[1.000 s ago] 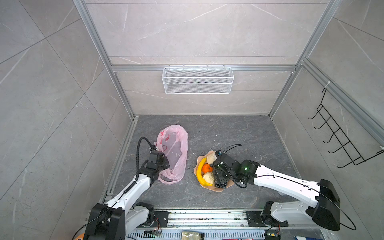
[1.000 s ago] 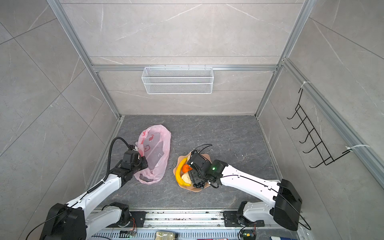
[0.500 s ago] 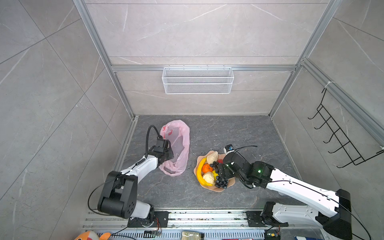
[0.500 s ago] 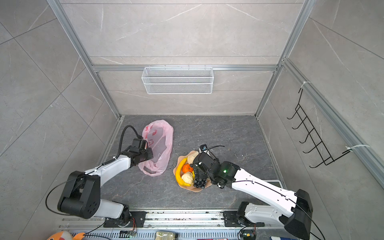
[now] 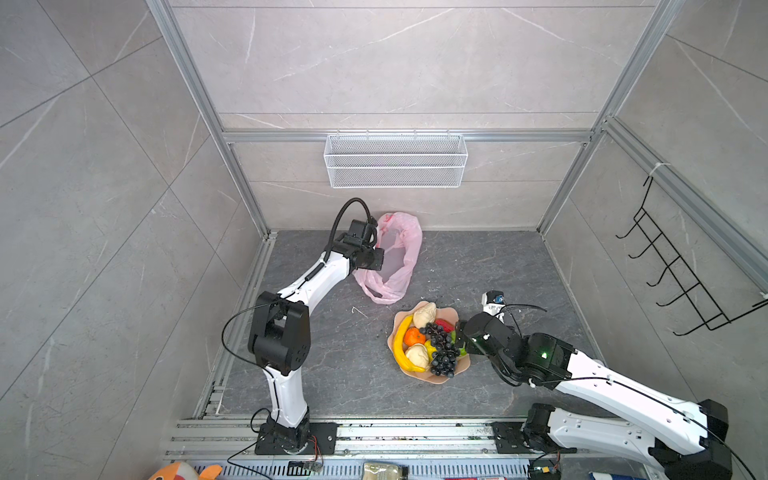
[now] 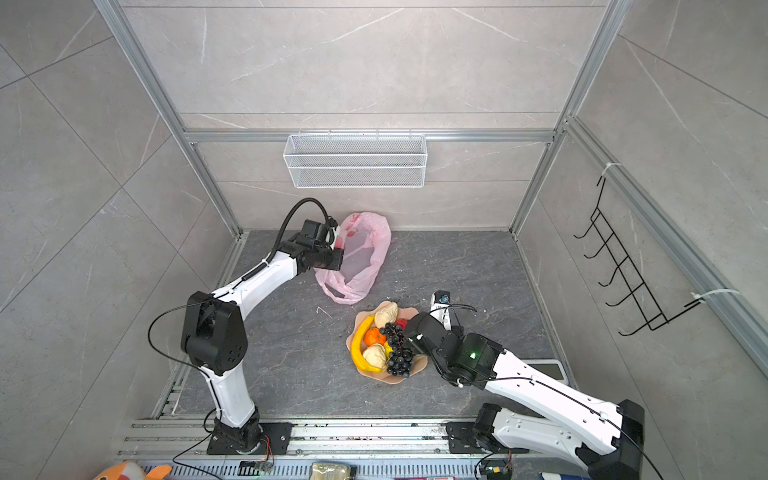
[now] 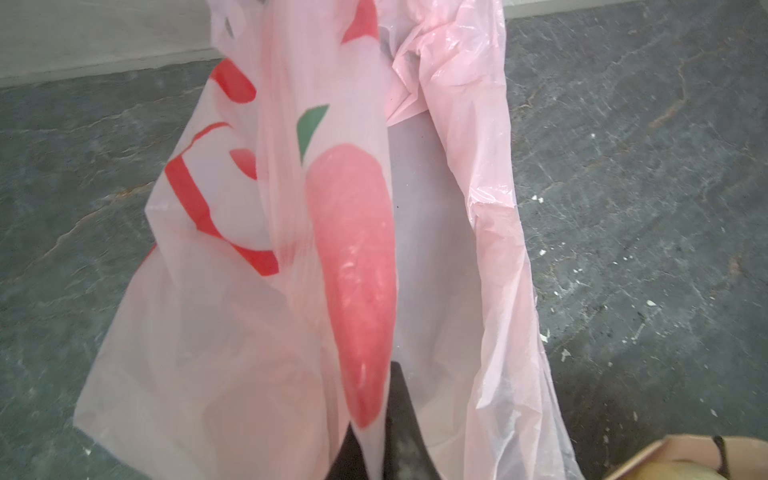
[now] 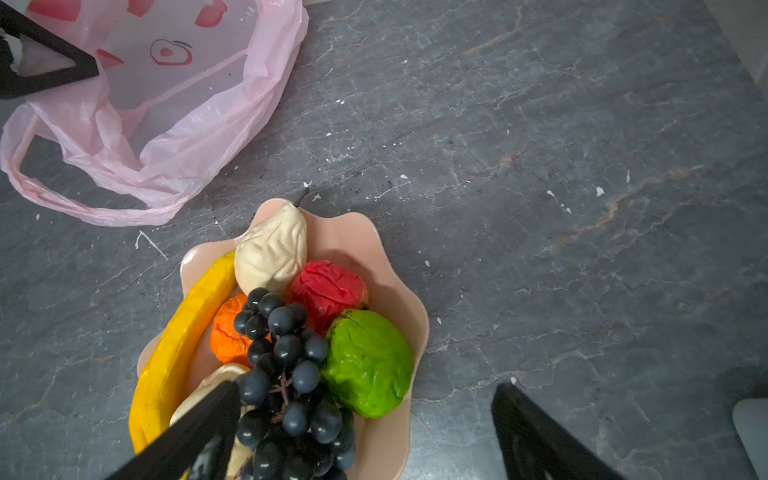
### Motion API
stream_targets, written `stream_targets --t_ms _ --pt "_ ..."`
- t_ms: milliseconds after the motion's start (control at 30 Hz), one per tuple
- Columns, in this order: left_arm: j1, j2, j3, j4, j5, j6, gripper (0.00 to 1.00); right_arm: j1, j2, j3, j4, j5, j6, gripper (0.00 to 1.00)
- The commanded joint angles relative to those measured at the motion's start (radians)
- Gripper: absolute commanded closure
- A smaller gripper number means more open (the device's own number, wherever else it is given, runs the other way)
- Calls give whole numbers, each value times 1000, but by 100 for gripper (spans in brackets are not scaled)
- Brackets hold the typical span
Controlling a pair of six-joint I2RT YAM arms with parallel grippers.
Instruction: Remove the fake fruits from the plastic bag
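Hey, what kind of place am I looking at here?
Probably a robot test booth rather than a real room: tile-look panels in an aluminium frame, a left arm and right arm mounted on a floor rail, and a wire basket hung at the back.

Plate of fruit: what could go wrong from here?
One of the open right fingers sits right beside the grapes; pulling back could snag the bunch and drag it off the plate.
The left fingers pinch the bag, which looks empty; swinging it sideways could nudge the plate.
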Motion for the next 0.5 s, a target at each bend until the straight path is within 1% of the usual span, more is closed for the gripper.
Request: stream_targets --t_ms 0,33,133,200,267,300,333,400,467 --pt "4 93 159 -130 81 129 100 1 -11 -30 -66 42 184 3" --pt "6 141 235 -175 81 149 100 1 -19 -29 -80 44 216 3" --pt "6 287 476 -326 95 216 100 1 -53 -32 -95 39 258 3" --pt "7 356 582 -363 97 245 100 1 -78 -53 -97 41 285 3" --pt "11 402 669 -373 68 258 95 0 -101 -77 -90 38 310 3" --pt "13 454 713 -377 51 260 90 1 -112 -92 -84 33 322 3" --pt "15 477 755 -382 24 259 80 0 -121 -101 -80 29 336 3" --pt "15 506 825 -391 -39 255 60 1 -137 -118 -66 19 352 3" --pt "15 513 874 -400 -84 247 45 1 -153 -133 -49 12 362 3"
